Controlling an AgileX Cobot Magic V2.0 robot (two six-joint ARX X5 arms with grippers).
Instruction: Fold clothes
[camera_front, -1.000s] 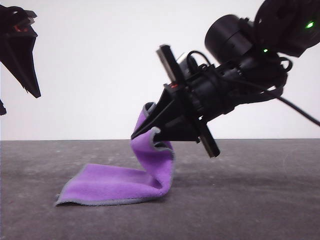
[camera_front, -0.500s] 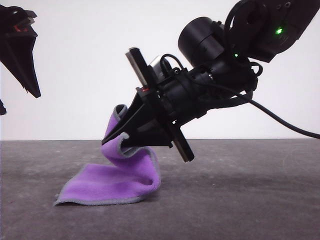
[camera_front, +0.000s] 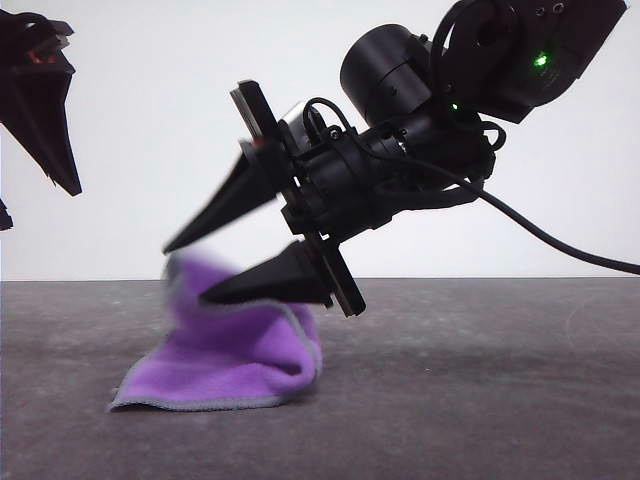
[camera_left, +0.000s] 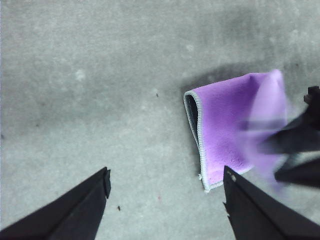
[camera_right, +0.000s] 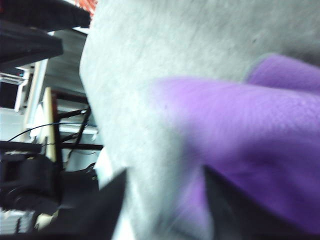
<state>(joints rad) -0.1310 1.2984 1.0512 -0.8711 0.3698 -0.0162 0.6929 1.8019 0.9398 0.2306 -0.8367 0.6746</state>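
Looking forward over the grey surface (camera_front: 480, 400), the purple cloth (camera_front: 240, 365) lies in a loose heap, one flap up and blurred as it slumps onto the rest. The right tool (camera_front: 185, 270) hangs just above it with its two fingers spread wide and the loosed flap still between them. The left tool (camera_front: 50, 150) hangs high and well apart; whether it is spread or closed I cannot tell from here.

From the left wrist, the left tool (camera_left: 165, 182) stands wide over bare surface, with the cloth (camera_left: 225, 135) beside it, its light hem (camera_left: 199, 145) plainly edged and a dark face peeking under.

From the right wrist, the cloth (camera_right: 260, 135) is a soft purple smear.

It looks light, limp and fleecy, not slippery; I would pinch it at a hemmed corner.
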